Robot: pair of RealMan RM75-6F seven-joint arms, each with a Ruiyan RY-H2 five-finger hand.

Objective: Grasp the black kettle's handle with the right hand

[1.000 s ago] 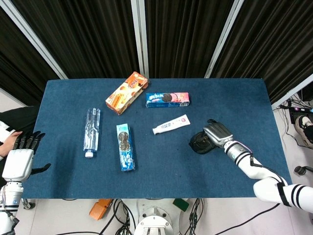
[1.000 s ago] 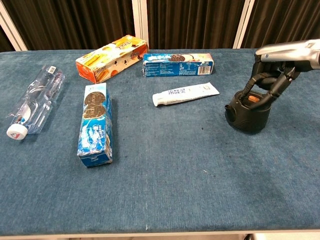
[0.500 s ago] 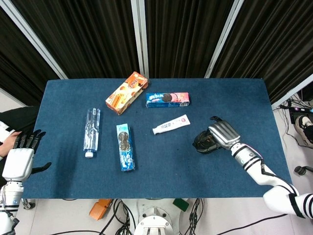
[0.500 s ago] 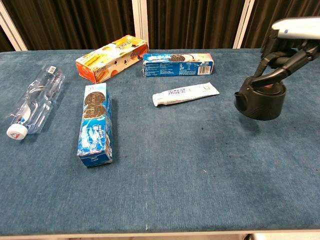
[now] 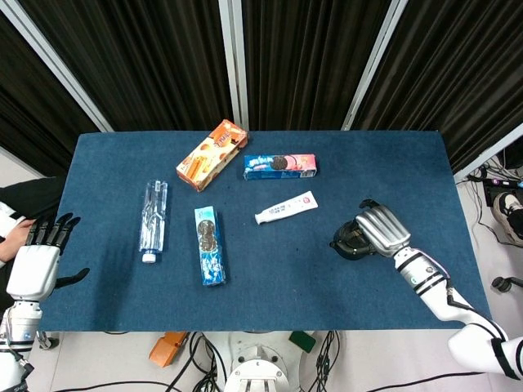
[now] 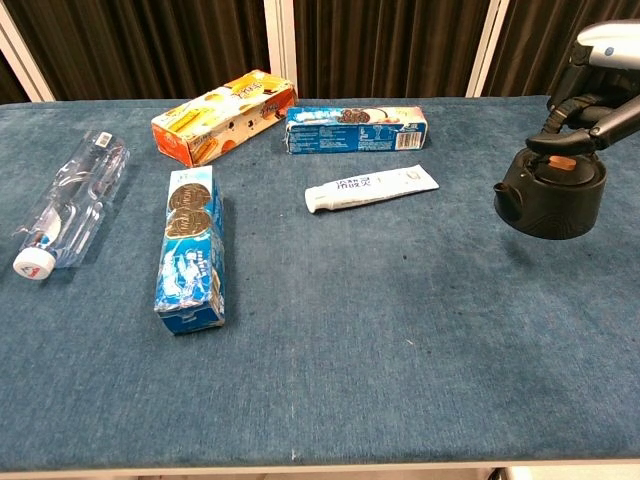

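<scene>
Chest view: the black kettle (image 6: 550, 195) was held by its handle in the right hand (image 6: 598, 75), fingers (image 6: 565, 137) curled around it, right of the toothpaste tube (image 6: 372, 187), so it hung level.

A table (image 5: 261, 302) covered in dark blue cloth fills the middle of the room. Behind it hang black pleated curtains (image 5: 302, 57), split by pale metal posts (image 5: 237, 61) that stand upright or lean outward. The floor (image 5: 106, 359) below the near edge is light grey, with black cables (image 5: 204, 359) trailing over it beside an orange object (image 5: 167, 347) and a green one (image 5: 302, 340). Lighting is even and bright.
</scene>
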